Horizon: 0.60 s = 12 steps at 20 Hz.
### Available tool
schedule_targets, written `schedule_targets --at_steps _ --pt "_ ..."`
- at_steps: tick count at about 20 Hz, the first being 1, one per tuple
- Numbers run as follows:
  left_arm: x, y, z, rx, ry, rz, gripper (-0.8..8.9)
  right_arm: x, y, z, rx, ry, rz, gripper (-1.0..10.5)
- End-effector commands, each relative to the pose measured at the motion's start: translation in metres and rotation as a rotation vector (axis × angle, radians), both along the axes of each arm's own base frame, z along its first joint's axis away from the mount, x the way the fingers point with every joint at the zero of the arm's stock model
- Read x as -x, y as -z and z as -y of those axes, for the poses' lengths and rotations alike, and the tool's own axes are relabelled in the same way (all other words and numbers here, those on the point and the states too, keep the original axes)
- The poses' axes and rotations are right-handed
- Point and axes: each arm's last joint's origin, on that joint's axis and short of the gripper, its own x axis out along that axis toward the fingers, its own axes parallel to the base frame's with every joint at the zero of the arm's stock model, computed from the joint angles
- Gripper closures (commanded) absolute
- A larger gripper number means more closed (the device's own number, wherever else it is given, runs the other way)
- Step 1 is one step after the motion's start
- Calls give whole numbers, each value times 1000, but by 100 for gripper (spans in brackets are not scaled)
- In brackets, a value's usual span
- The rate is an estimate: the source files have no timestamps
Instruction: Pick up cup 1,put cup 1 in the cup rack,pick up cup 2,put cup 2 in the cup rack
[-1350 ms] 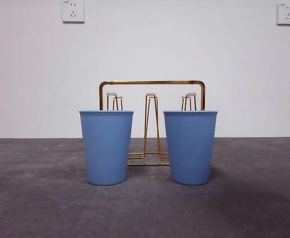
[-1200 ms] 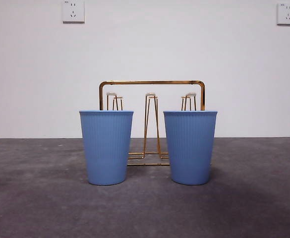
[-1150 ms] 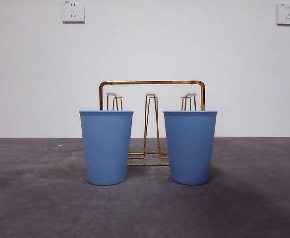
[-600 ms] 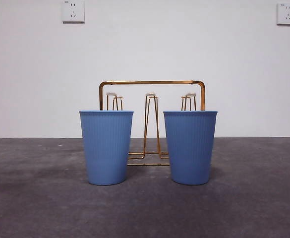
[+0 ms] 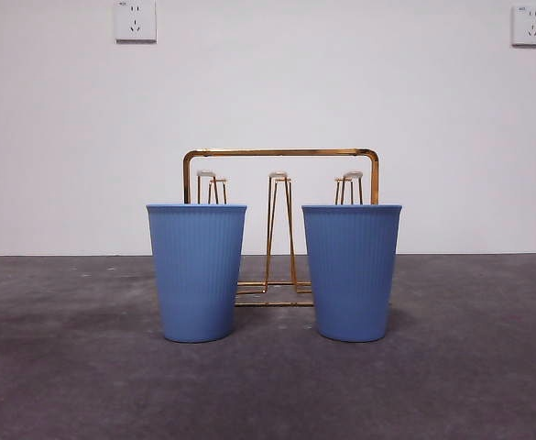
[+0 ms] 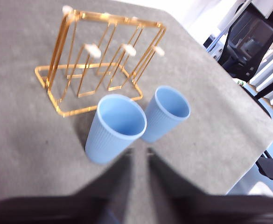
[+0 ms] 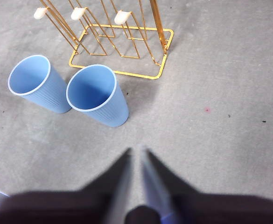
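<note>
1. Two blue cups standing upright, mouths up, on the grey table (image 5: 66,385): left cup (image 5: 197,272) and right cup (image 5: 352,272) in the front view. Matte plastic look, fine vertical ribs on the walls, tapered toward the base, thin plain rims.
2. Apart from each other with a clear gap; neither on the rack.
3. Cup rack (image 5: 280,154) right behind the cups, seen through the gap. Shiny gold wire: rectangular arched handle with rounded corners, flat rectangular wire base, narrow upright hairpin pegs capped with pale rounded tips. All pegs bare.
4. Table surface dull, slightly mottled grey, felt-like. Plain white wall (image 5: 57,137) behind, two white sockets up high: one (image 5: 135,20) left, one (image 5: 531,25) right.
5. Left gripper (image 6: 139,151): black jaws blurred, narrow slit between the tips, close to shut, nothing held. Above the table, tips well away from the nearer cup (image 6: 114,127); second cup (image 6: 167,112) beside it, rack (image 6: 99,60) beyond both.
6. Right gripper (image 7: 136,150): same story, jaws nearly together with a thin gap, empty. Well away from the closer cup (image 7: 98,94); other cup (image 7: 37,82) beside that one, rack (image 7: 122,51) past them.
7. Neither arm visible in the front view.
8. Black office chair (image 6: 248,42) off the table edge in the left wrist view.
</note>
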Motion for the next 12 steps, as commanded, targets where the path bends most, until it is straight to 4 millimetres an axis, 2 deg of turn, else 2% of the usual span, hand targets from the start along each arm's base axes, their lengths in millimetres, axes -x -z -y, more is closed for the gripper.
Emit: schedule_targets --at_steps 1,2,8,12 --pt "1 -11 0 -5 18 28 90 1 -2 -1 -21 -13 9 413" --pt "2 -17 1 -4 30 21 36 1 -3 -1 -42 -15 2 312" --pt "-5 -39 6 -39 97 38 37 -10 -3 -3 -121 -47 -20 318" --pt "-12 -41 16 -57 190 49 37 -36 2 -13 -172 -66 -81 322"
